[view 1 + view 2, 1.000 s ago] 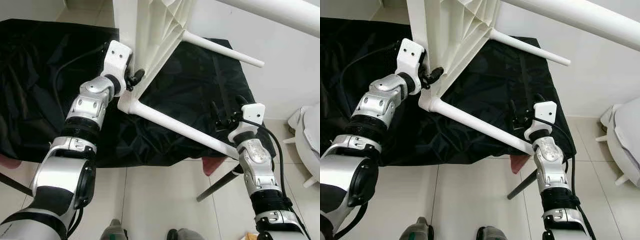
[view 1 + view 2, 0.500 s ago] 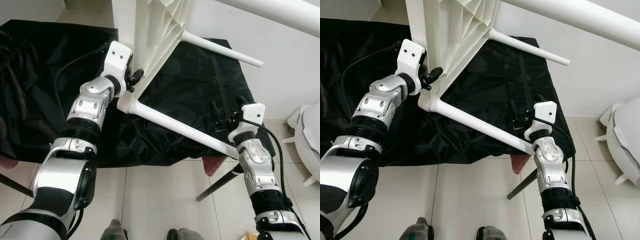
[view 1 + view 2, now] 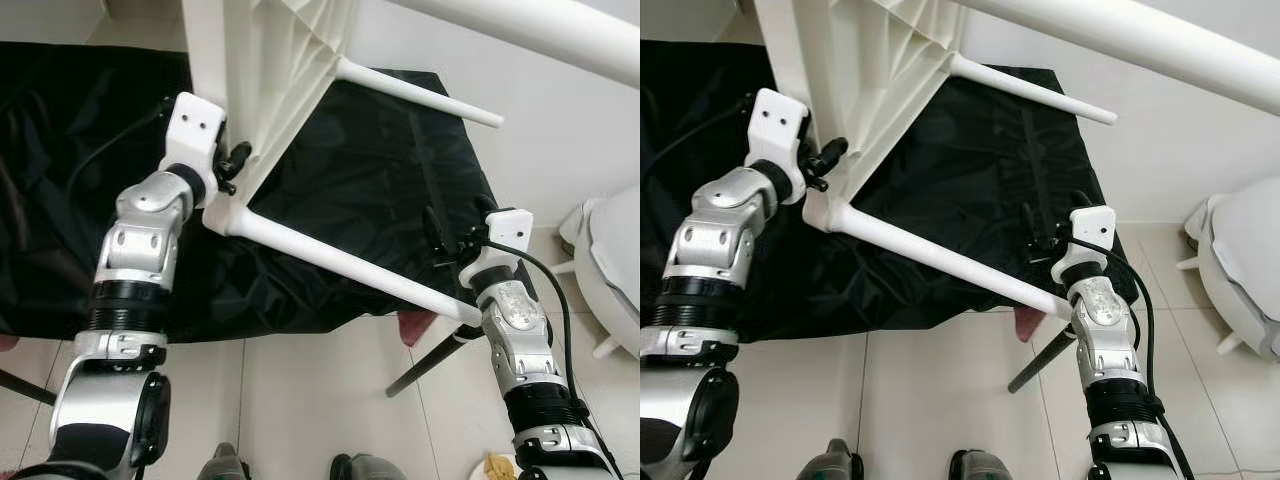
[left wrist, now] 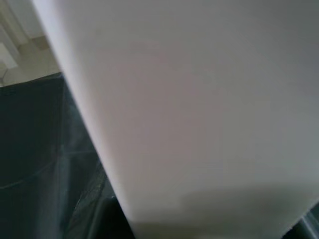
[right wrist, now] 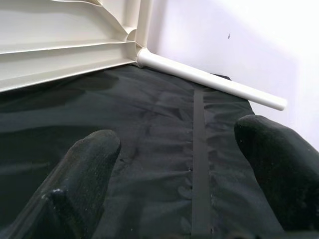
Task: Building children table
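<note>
While the white table point(image 3: 270, 70) is lying on its side on the black cloth point(image 3: 380, 180), my left gripper point(image 3: 232, 165) is pinching its edge near a leg point(image 3: 340, 262), and my right gripper point(image 5: 179, 174) is hanging open over the cloth

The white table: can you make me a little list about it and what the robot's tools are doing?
table: white plastic children's table tipped on its side over a black cloth
legs: near leg and far leg stick out toward the robot's right
left tool: at the table's edge by the near leg's base
right tool: open, holding nothing, above the cloth
floor: pale tiles
</note>
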`<state>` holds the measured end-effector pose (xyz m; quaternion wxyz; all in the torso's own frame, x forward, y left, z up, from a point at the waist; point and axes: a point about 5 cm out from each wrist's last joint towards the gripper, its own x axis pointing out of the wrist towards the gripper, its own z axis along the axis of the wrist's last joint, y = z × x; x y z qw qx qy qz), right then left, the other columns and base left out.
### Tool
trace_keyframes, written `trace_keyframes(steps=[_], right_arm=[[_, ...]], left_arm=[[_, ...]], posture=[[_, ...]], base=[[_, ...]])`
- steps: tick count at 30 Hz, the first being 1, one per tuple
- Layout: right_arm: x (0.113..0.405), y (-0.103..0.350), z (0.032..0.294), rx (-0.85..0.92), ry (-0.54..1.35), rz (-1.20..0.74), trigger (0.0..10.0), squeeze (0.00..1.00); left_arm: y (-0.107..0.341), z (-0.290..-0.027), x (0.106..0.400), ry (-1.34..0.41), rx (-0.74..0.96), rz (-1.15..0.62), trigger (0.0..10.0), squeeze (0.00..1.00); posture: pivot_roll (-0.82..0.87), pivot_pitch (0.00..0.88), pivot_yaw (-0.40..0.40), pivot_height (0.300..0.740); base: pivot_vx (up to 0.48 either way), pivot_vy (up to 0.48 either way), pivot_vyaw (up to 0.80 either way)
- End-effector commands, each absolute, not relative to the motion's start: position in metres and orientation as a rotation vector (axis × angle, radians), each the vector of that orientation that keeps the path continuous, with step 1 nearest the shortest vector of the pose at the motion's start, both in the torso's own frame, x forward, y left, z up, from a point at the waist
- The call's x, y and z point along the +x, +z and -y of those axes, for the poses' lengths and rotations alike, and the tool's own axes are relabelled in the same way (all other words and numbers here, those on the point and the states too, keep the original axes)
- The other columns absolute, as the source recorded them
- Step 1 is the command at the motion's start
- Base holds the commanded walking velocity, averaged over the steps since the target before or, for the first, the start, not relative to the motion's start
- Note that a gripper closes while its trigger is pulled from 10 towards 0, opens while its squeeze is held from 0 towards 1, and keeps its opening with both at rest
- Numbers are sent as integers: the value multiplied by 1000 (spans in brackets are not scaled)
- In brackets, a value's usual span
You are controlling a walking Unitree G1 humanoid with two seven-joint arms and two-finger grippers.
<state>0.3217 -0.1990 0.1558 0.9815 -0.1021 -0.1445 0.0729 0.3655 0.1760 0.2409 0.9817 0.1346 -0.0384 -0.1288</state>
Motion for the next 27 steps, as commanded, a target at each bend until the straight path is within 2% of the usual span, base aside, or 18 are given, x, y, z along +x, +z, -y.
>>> trace_keyframes(steps=[1, 9, 14, 18, 22, 27], right_arm=[[322, 153, 200, -205, 153, 272, 10000, 0], [325, 154, 198, -208, 166, 270, 10000, 0], [327, 155, 198, -210, 169, 271, 10000, 0], [327, 155, 198, -210, 170, 271, 10000, 0], [328, 156, 197, -211, 179, 272, 10000, 0], [329, 156, 196, -212, 186, 273, 10000, 0]], left_arm=[[250, -212, 358, 62, 286, 109, 10000, 0], [256, -226, 345, 135, 298, 109, 10000, 0], [262, -250, 327, 242, 293, 98, 10000, 0], [262, -253, 324, 256, 292, 95, 10000, 0], [265, -284, 307, 392, 304, 76, 10000, 0], [267, -298, 301, 461, 315, 66, 10000, 0]], posture=[[68, 82, -60, 740], [78, 81, -67, 740], [82, 76, -72, 740], [82, 76, -72, 740], [84, 78, -80, 740], [83, 77, -85, 740]], base=[[0, 0, 0], [0, 0, 0], [0, 0, 0], [0, 0, 0], [0, 0, 0], [0, 0, 0]])
